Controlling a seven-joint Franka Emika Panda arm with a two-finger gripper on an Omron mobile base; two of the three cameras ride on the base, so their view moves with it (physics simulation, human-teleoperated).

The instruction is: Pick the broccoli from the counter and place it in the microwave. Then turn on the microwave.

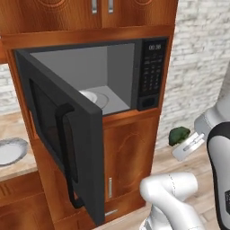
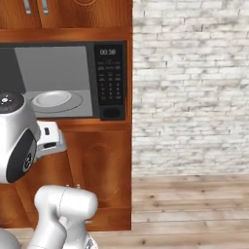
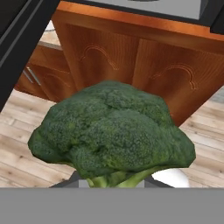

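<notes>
While the broccoli (image 3: pixel 111 129) is pinched in the gripper (image 1: pixel 187 144) below the open microwave (image 1: pixel 112 76), it is best lifted clear of the sill, then eased onto the turntable (image 2: pixel 57 101).

The worktop (image 1: pixel 18 168) shows at the far left of the left base view, a beige mottled slab on reddish wooden cabinets. A round grey plate (image 1: pixel 10 150) lies directly on it, close to the left edge of the picture and partly cut off by it. Inside the open microwave (image 1: pixel 148 74), the grey floor carries a glass turntable (image 2: pixel 73 103), and a pale round plate (image 2: pixel 51 98) rests on that turntable. Below, the light wooden plank floor (image 2: pixel 194 204) runs to the right, along the foot of the white brick wall (image 2: pixel 189 87).
</notes>
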